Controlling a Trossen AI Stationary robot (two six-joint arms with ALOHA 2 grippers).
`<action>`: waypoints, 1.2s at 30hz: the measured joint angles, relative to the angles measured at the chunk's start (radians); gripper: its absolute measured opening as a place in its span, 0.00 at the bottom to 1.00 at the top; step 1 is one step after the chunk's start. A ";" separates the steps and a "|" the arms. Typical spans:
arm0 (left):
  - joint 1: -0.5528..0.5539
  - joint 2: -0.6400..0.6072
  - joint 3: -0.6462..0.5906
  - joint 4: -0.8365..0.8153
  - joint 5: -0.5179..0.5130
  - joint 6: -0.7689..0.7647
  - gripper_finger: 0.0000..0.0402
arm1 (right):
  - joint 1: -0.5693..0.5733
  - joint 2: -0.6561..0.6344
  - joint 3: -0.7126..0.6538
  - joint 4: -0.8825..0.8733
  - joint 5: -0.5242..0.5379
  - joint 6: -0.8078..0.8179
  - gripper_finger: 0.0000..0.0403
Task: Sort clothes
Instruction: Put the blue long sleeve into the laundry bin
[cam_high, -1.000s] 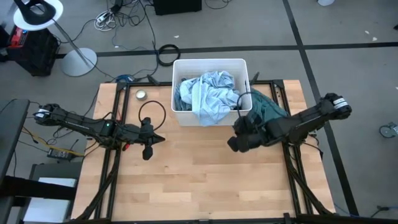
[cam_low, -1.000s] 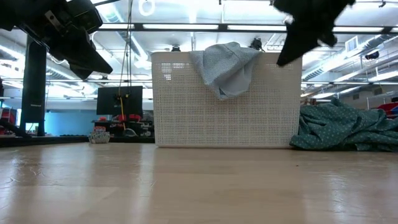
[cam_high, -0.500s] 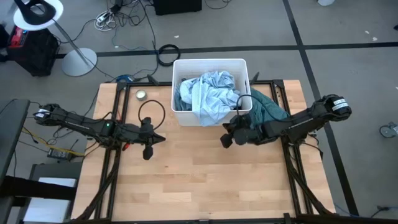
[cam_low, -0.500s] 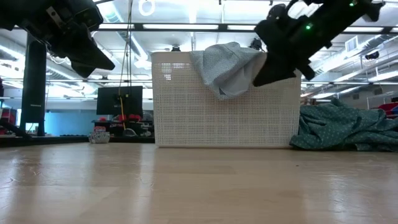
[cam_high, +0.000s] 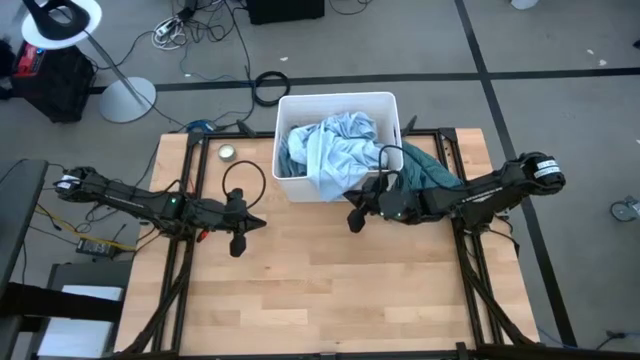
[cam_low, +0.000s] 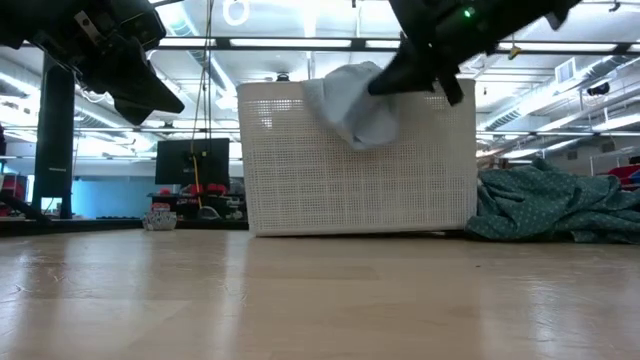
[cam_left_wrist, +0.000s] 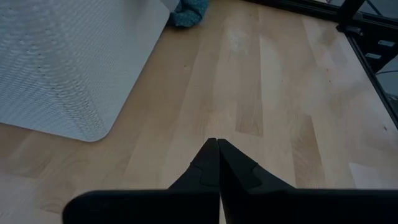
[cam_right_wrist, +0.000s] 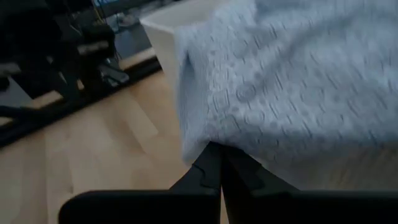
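A white plastic bin (cam_high: 290, 190) stands at the table's far middle, filled with light blue garments (cam_high: 335, 150). One light blue flap (cam_low: 360, 110) hangs over the bin's near wall. A teal garment (cam_high: 430, 172) lies on the table right of the bin. My right gripper (cam_high: 352, 218) is shut, its tips at the flap's lower edge (cam_right_wrist: 205, 134) in front of the bin's near wall. My left gripper (cam_high: 238, 243) is shut and empty above the table's left half, as the left wrist view (cam_left_wrist: 217, 144) shows. No black, white, grey or red garment shows. My right gripper's shut fingertips (cam_right_wrist: 214, 155) stand right at the lower edge of the light blue flap (cam_right_wrist: 249, 99) that hangs over the bin's near wall. They come level from the table's right. I cannot tell whether they touch the cloth or the bin.
A small round tin (cam_high: 228, 152) and a black cable loop (cam_high: 245, 180) lie left of the bin. Bare wooden table (cam_high: 320, 290) stretches across the near half. Black frame rails (cam_high: 185, 200) run along both sides.
My right gripper has gone toward the table's left and a little toward the bin, from beside the teal garment to the bin's near wall under the hanging flap. The bin has shifted slightly toward the table's left and the flap has bunched up.
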 joint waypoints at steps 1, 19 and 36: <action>0.000 0.000 0.000 0.000 0.000 0.000 0.00 | -0.004 0.000 0.013 0.000 -0.001 -0.013 0.00; 0.000 0.000 0.000 -0.002 0.000 0.000 0.00 | -0.220 0.000 0.360 0.011 0.013 -0.471 0.00; 0.000 0.000 0.000 -0.007 0.000 0.006 0.00 | -0.448 0.040 0.515 -0.569 -0.163 -0.248 0.00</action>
